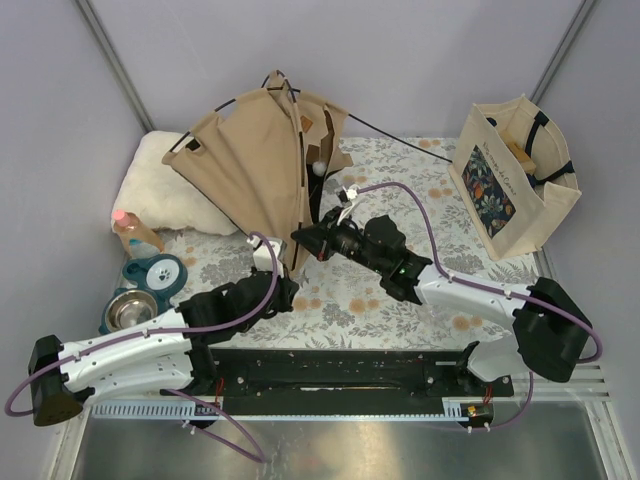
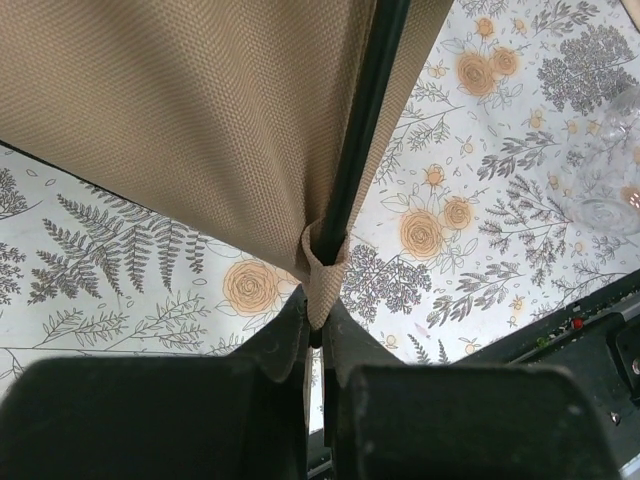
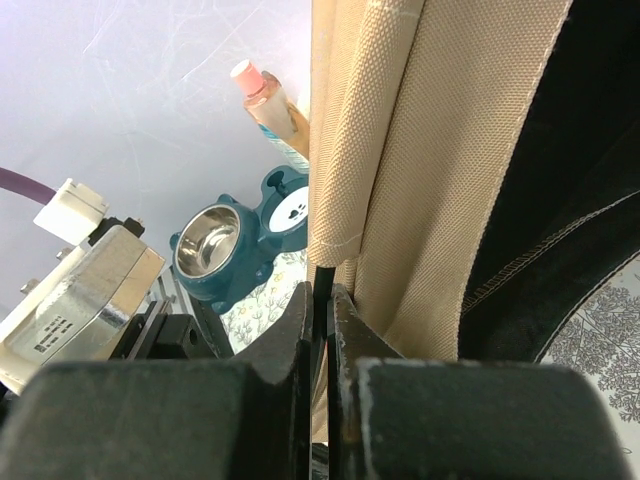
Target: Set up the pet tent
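Left wrist view: left fingers (image 2: pixel 288 345) closed, pinching tan webbing loop (image 2: pixel 325 270) at pet tent corner; black pole (image 2: pixel 362 120) runs through loop. Right wrist view: right fingers (image 3: pixel 292 335) closed on thin pole just below canvas hem. Pet tent (image 1: pixel 255 160) slumped, part-raised, far left-centre on floral counter (image 1: pixel 350 305), near corner between both arms, left side against white cushion (image 1: pixel 150 190). Steel bowl (image 1: pixel 130 308), pink-capped bottle (image 1: pixel 132 230) near left. Tote bag (image 1: pixel 515 180) far right.
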Controlling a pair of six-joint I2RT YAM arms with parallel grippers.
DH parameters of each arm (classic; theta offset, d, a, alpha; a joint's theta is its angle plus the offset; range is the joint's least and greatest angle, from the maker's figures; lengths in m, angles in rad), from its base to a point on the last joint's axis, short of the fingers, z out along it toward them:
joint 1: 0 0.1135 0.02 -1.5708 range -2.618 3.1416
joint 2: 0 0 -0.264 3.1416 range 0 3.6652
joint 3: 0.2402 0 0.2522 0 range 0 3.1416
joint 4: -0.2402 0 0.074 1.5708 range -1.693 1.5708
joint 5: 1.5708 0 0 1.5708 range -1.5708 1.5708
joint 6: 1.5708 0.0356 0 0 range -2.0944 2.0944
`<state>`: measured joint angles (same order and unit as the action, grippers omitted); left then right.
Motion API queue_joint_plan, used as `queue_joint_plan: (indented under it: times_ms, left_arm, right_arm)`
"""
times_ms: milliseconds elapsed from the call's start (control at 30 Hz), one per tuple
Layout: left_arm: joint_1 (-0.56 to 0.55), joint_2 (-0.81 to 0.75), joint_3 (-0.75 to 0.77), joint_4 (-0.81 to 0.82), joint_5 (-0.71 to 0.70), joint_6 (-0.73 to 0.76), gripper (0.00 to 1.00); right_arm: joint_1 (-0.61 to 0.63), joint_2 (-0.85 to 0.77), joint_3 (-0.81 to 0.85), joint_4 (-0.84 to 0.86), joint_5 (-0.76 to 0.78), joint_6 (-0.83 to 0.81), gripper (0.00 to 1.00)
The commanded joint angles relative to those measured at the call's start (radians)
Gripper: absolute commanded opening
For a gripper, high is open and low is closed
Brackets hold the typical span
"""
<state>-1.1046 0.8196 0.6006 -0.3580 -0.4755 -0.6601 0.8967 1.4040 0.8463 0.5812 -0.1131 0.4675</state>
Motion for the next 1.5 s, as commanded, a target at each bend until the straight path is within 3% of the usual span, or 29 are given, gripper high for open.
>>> queue_joint_plan:
  times_ms: [0, 333, 400, 467, 533, 833, 1000, 1100, 1267, 1467]
  left_arm:
    - [-0.029, -0.002, 0.093, -0.024, 0.054, -0.009, 0.00]
    - [-0.029, -0.008, 0.105, -0.056, 0.041, 0.020, 0.02]
    - [-0.029, -0.019, 0.110, -0.052, 0.032, 0.031, 0.08]
    - [-0.029, -0.037, 0.108, -0.045, 0.032, 0.046, 0.26]
    - [-0.029, -0.063, 0.102, -0.039, 0.023, 0.057, 0.37]
    - [-0.029, -0.209, 0.087, -0.102, -0.089, 0.037, 0.54]
    - [-0.029, -0.240, 0.146, -0.104, -0.277, -0.010, 0.76]
    - [-0.029, -0.205, 0.194, 0.012, -0.339, 0.069, 0.83]
    - [0.008, -0.016, 0.356, 0.149, -0.416, 0.210, 0.89]
    - [0.248, 0.202, 0.505, 0.117, -0.140, 0.192, 0.89]
  right_arm:
    - [-0.004, -0.022, -0.032, 0.019, 0.147, -0.104, 0.00]
    - [0.042, -0.027, -0.029, -0.017, 0.201, -0.176, 0.00]
    - [0.045, -0.030, -0.030, -0.017, 0.182, -0.161, 0.00]
    - [0.047, -0.031, -0.033, -0.018, 0.167, -0.145, 0.00]
    - [0.047, -0.034, -0.036, -0.023, 0.156, -0.127, 0.00]
    - [0.047, -0.034, -0.049, -0.033, 0.132, -0.102, 0.00]
    - [0.065, -0.020, -0.036, -0.078, 0.131, -0.130, 0.00]
    - [0.094, -0.005, -0.007, -0.118, 0.156, -0.156, 0.00]
    - [0.136, 0.015, 0.033, -0.182, 0.211, -0.181, 0.00]
    - [0.182, 0.009, 0.042, -0.236, 0.280, -0.217, 0.00]
